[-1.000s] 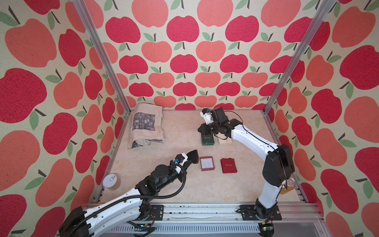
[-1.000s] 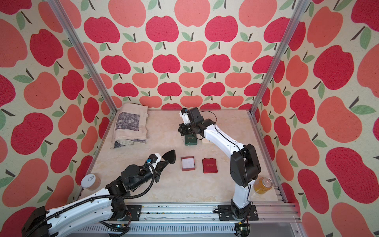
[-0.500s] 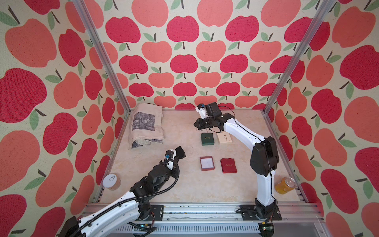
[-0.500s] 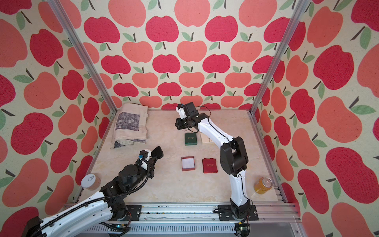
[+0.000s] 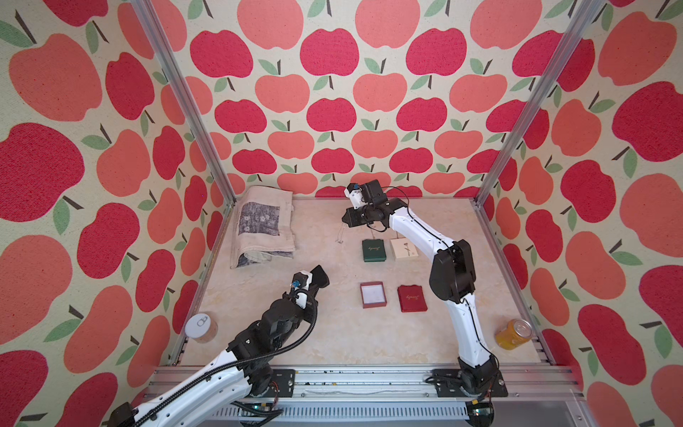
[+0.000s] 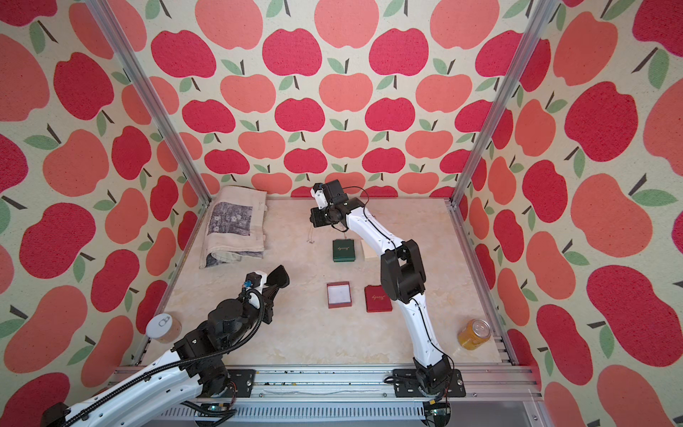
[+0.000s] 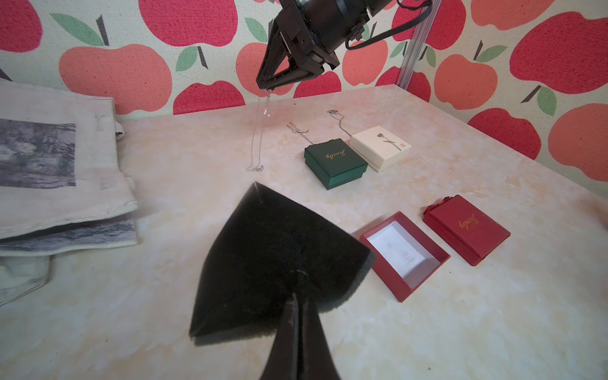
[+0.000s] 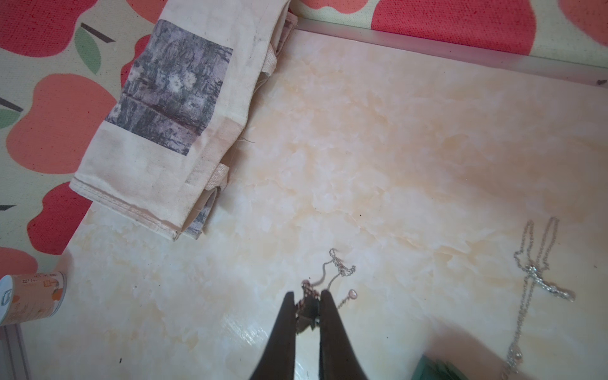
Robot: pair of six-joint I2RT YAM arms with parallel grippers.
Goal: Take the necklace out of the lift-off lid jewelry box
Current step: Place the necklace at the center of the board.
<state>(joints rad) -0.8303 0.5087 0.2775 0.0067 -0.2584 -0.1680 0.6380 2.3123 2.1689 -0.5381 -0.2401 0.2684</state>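
Note:
The red jewelry box (image 5: pixel 373 294) (image 7: pixel 404 255) sits open with only its white lining showing. Its red lid (image 5: pixel 412 298) (image 7: pixel 465 228) lies just to the right of it. My right gripper (image 5: pixel 345 221) (image 6: pixel 313 222) (image 8: pixel 306 294) is shut on the thin silver necklace (image 5: pixel 340 234) (image 7: pixel 260 131) (image 8: pixel 340 268), which hangs from it at the back of the table, left of the green box, with its low end at the tabletop. My left gripper (image 5: pixel 310 286) (image 7: pixel 297 296) is shut on a black velvet pad (image 5: pixel 319 276) (image 7: pixel 273 250), held up left of the red box.
A shut green box (image 5: pixel 373 250) and a white box (image 5: pixel 403 247) stand behind the red one, with two more necklaces (image 7: pixel 297 129) (image 8: pixel 539 279) lying behind them. A folded tote bag (image 5: pixel 264 225) lies back left. Cans stand at front left (image 5: pixel 201 327) and front right (image 5: pixel 515 334).
My right gripper has carried the necklace from above the green box to the left. My left gripper has drawn back to the left, away from the red box, with the black pad.

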